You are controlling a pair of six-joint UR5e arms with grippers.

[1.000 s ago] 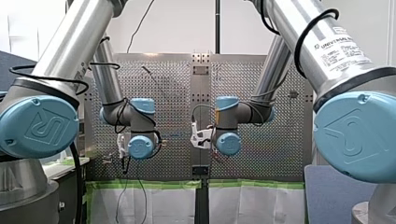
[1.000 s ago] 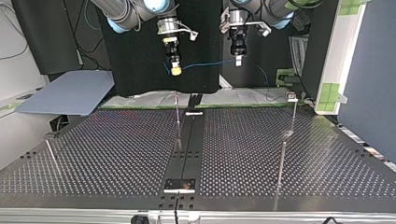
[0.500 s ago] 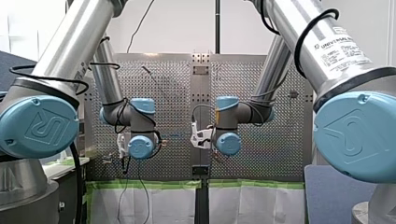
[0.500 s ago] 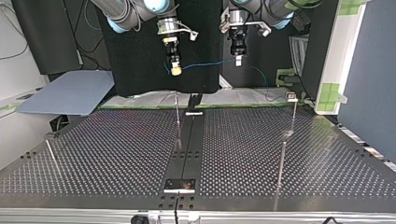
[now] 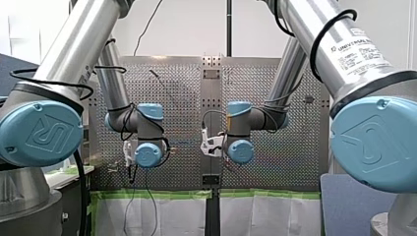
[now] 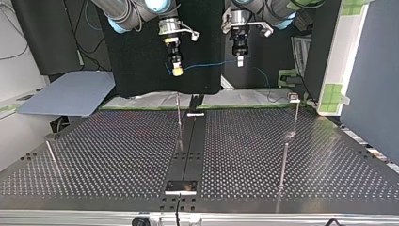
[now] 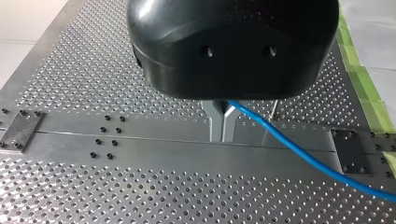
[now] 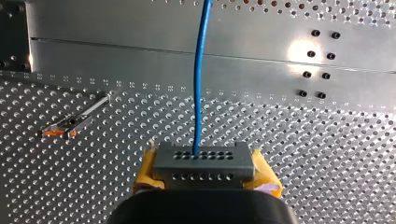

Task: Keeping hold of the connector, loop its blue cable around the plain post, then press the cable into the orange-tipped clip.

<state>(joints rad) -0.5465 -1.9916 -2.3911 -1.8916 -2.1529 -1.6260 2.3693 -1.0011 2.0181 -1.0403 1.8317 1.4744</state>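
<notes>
The perforated tabletop [image 6: 117,155] has a dark strip [image 6: 190,146] down its middle and thin posts [image 6: 179,120] standing on it. In the top view a grey-blue sheet [image 6: 70,94] lies off its ten o'clock corner. Above, my right gripper [image 6: 177,71] clamps the connector [image 8: 204,163] between yellow pads [image 8: 267,179]. The blue cable [image 6: 207,63] runs across to my left gripper [image 6: 240,61], whose metal fingers [image 7: 215,123] pinch it. The orange-tipped clip [image 8: 65,126] stands upright at ten o'clock from the right gripper, apart from the cable.
</notes>
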